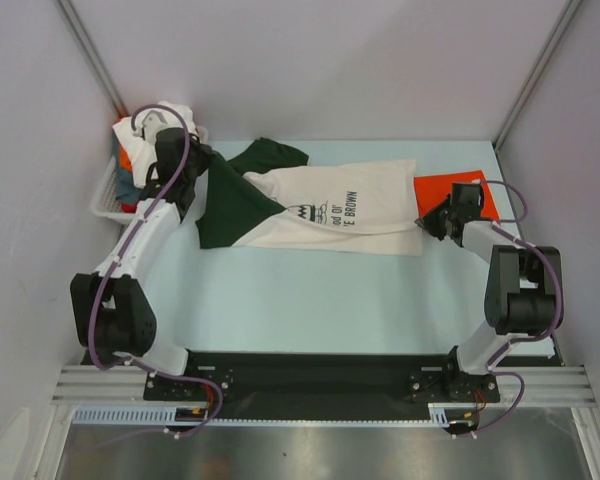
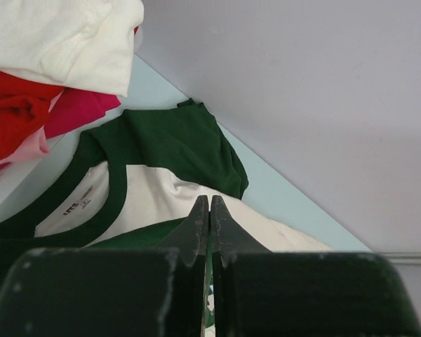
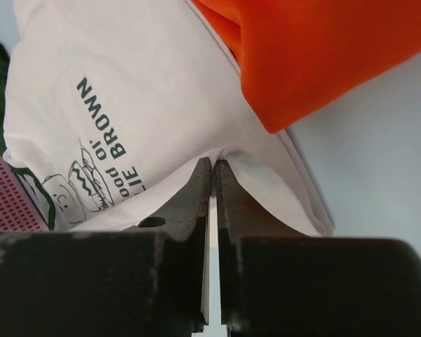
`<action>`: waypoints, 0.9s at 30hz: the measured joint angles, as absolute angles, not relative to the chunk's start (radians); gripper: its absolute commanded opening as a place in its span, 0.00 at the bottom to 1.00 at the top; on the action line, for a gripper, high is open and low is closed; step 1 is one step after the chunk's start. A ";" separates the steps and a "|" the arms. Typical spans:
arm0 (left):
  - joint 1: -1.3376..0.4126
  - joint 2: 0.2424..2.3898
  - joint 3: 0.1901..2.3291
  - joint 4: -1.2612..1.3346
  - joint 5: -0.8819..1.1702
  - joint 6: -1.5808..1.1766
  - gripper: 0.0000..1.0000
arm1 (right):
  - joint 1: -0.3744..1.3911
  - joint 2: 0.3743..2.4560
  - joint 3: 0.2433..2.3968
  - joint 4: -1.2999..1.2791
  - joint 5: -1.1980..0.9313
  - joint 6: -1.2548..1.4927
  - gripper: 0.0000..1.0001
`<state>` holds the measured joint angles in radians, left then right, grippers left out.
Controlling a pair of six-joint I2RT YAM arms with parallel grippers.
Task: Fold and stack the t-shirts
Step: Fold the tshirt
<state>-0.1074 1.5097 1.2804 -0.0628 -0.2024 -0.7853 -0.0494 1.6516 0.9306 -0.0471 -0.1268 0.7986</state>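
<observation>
Your left gripper point(image 2: 209, 200) and right gripper point(image 3: 212, 161) are each clamped on the cream shirt point(image 1: 350, 210). An orange shirt point(image 1: 485, 195) touches its hem by the right gripper. The basket point(image 1: 105, 198) sits just beside the left.

There's dark green lettering on the cream t-shirt point(image 3: 126, 84). From the right wrist view the chest print point(image 3: 102, 140) reads "ood Ol'" over "IE BROWN", with the starts of both lines cut off by a fold. A small line-drawn cartoon face point(image 3: 70, 186) sits beside it. From above, "od Ol'" and "E BROWN" read clearly. The neck label point(image 2: 79, 205) carries tiny dark print, too small to read.
</observation>
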 measured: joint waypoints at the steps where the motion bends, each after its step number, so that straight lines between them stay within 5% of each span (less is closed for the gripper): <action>1: -0.106 1.524 1.296 -0.062 -0.200 -0.785 0.00 | -0.049 1.661 0.944 -0.047 -0.127 0.801 0.00; 27: -0.091 1.771 1.560 -0.073 -0.191 -0.761 0.00 | -0.015 1.847 1.110 -0.051 -0.111 0.812 0.00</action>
<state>-0.0910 1.7714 1.5600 -0.0727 -0.1913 -0.7612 -0.0154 1.8473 1.1099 -0.0509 -0.1112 0.8120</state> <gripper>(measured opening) 0.008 0.032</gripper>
